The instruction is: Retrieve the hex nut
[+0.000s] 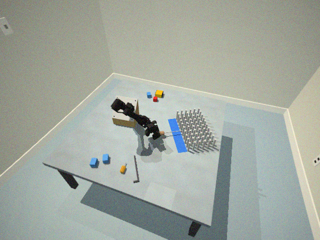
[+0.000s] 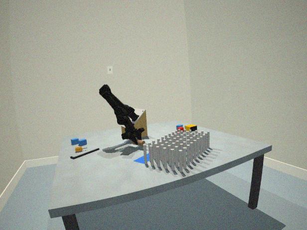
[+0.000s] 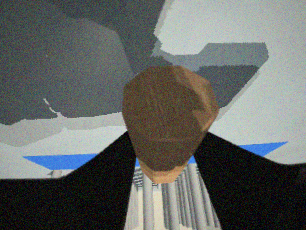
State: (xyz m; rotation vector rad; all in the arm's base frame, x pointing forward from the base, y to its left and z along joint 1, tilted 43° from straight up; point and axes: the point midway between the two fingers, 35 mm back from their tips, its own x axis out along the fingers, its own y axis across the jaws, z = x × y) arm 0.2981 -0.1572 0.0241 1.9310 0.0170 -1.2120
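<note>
My gripper is shut on the wooden handle of a thin rod tool. In the top view, the rod reaches over the blue taped strip to the near edge of the spacer field. Its tip is hard to make out, and whether it touches a spacer cannot be told. The grey spacers stand upright in rows. The hex nut cannot be seen in any view.
A dark L-shaped bar and an orange-handled screwdriver lie on the table, near two blue blocks. A white-topped wooden box stands beside the arm. Yellow, red and blue blocks lie farther back.
</note>
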